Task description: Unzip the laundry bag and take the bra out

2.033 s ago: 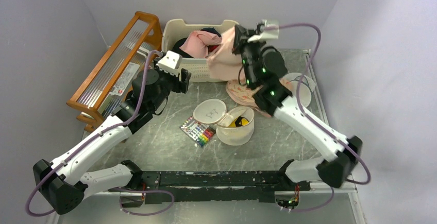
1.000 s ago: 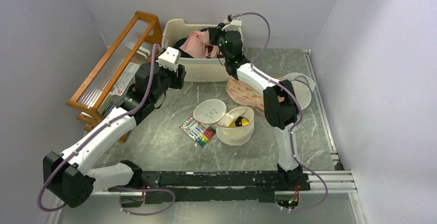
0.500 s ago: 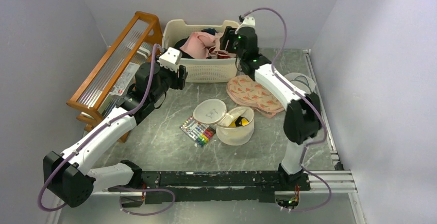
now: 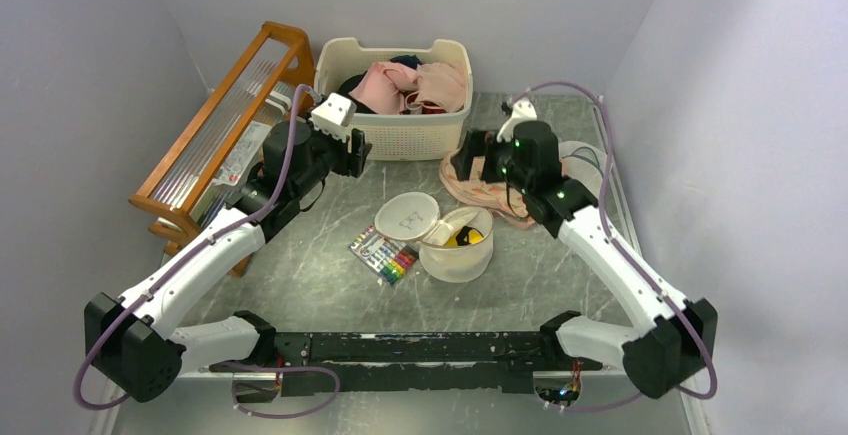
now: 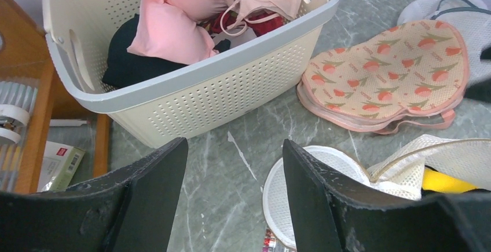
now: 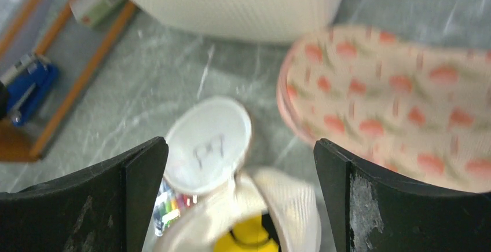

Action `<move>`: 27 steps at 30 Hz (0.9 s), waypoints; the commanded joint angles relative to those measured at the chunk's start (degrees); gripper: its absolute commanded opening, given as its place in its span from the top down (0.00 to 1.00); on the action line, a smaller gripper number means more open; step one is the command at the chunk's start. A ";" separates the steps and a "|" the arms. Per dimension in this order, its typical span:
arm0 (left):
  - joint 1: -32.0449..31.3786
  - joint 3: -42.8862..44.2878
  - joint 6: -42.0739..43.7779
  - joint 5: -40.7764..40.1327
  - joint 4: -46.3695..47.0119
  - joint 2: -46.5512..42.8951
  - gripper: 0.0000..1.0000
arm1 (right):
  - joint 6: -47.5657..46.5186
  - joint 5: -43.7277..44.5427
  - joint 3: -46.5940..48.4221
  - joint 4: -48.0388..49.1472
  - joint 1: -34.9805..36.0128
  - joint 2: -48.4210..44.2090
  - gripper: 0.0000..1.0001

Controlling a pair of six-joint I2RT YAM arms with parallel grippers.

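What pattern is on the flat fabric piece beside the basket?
The fabric piece is peach with small orange-red prints; left wrist view shows it best.

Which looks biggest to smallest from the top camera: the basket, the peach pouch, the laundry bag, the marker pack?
1. basket
2. peach pouch and laundry bag, about alike; the right arm hides part of the pouch
3. marker pack

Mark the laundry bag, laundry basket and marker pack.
laundry bag point(image 4: 452, 263), top external view, front wall
laundry basket point(image 4: 400, 138), top external view, front wall
marker pack point(image 4: 385, 255), top external view, centre
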 commanded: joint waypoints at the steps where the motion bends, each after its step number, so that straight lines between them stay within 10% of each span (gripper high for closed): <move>1: -0.10 1.81 -1.52 2.82 1.02 -1.27 0.27 | 5.54 -2.68 -6.71 -10.60 0.01 -7.29 0.00; 16: -4.74 1.23 0.51 7.71 1.83 -3.31 0.03 | 22.43 10.56 -19.43 -20.96 16.98 -21.11 0.02; 27: -11.38 -1.70 -11.17 19.64 4.01 -0.75 0.14 | 25.94 13.02 -32.18 -15.08 16.99 -37.55 0.19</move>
